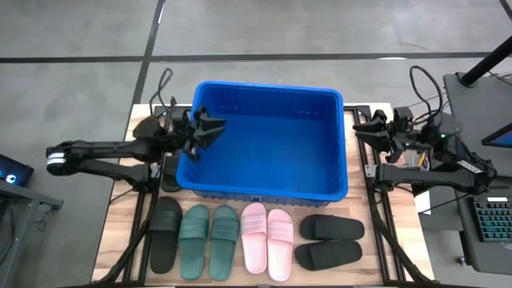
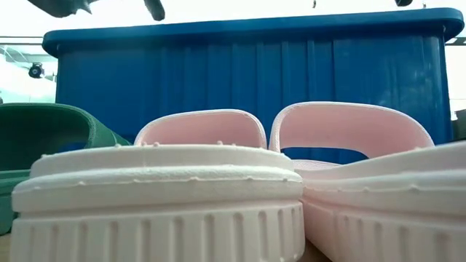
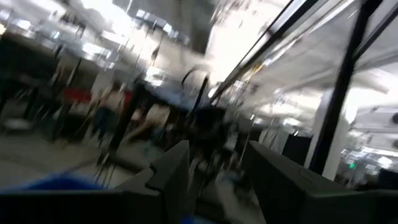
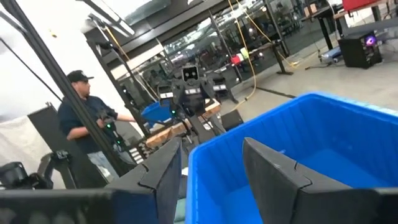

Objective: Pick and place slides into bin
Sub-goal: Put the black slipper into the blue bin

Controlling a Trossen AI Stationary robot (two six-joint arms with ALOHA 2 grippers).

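Blue bin (image 1: 264,188) is sitting mid-table, empty, its thick rim standing between both arms. Slides are lying in a row in front of it: black slide (image 1: 166,233), green pair (image 1: 209,241), pink pair (image 1: 266,239), black pair (image 1: 330,241). Left gripper (image 1: 210,128) is hovering spread over the bin's far-left corner, holding nothing. Right gripper (image 1: 364,128) is waiting spread, empty, just outside the far-right corner. Wooden table (image 1: 120,240); a person (image 4: 84,121) is standing in the room behind.

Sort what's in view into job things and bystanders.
Job: blue bin; black slides; green slides; pink slides; left gripper; right gripper.
Bystanders: keyboard; person; cables.
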